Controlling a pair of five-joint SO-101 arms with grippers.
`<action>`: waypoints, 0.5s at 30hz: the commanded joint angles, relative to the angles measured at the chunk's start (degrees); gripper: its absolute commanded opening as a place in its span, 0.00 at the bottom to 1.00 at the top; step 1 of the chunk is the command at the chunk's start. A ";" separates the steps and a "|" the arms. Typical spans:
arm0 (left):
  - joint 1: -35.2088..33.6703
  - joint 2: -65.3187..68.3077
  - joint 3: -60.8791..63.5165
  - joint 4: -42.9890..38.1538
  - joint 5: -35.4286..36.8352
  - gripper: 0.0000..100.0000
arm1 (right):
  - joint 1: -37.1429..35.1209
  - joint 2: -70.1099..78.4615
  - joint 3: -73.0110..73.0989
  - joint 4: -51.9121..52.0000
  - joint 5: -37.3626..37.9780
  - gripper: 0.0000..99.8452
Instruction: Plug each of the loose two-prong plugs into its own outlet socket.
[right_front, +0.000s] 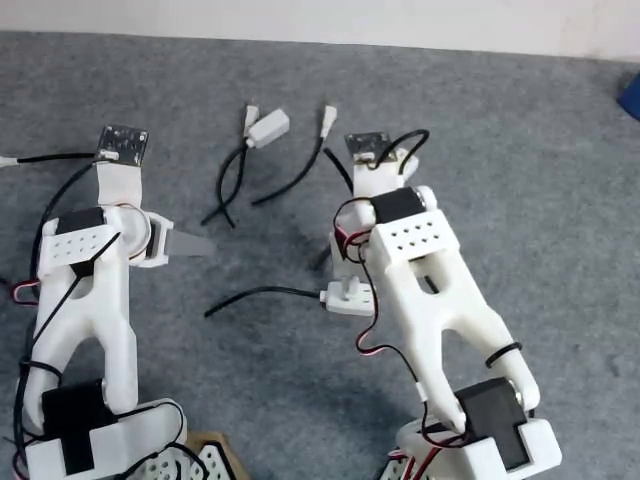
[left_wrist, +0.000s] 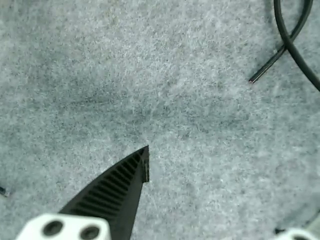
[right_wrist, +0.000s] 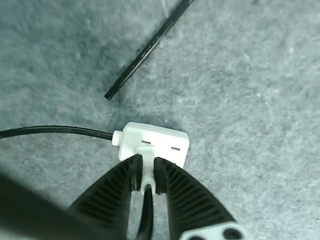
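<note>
Step in hand: seating the first plug. My right hand is closed on a white plug, gripping it by its sides, with the plug's nose touching the near face of the white outlet block just ahead of the fingertips. The block lies flat on the grey desk, and its black cord runs off to one side of the hand. I cannot tell whether the prongs have entered. In my judgement, the next move calls for a straight push along the prong axis, with the block kept from sliding. My left hand is open, holds nothing, and hangs over bare desk. A second plug and another outlet block lie well beyond both hands, still to be paired.
</note>
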 joint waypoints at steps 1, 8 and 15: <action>-0.40 -0.22 -0.48 -0.70 -0.53 0.52 | 1.01 -0.31 -3.21 -1.63 -0.53 0.01; -0.40 -0.22 -0.40 -0.70 -0.53 0.52 | 1.01 -0.31 -2.77 -1.80 -0.44 0.01; -0.40 -0.22 -0.40 -0.70 -0.53 0.52 | 1.01 -0.31 -2.68 -1.71 -0.44 0.01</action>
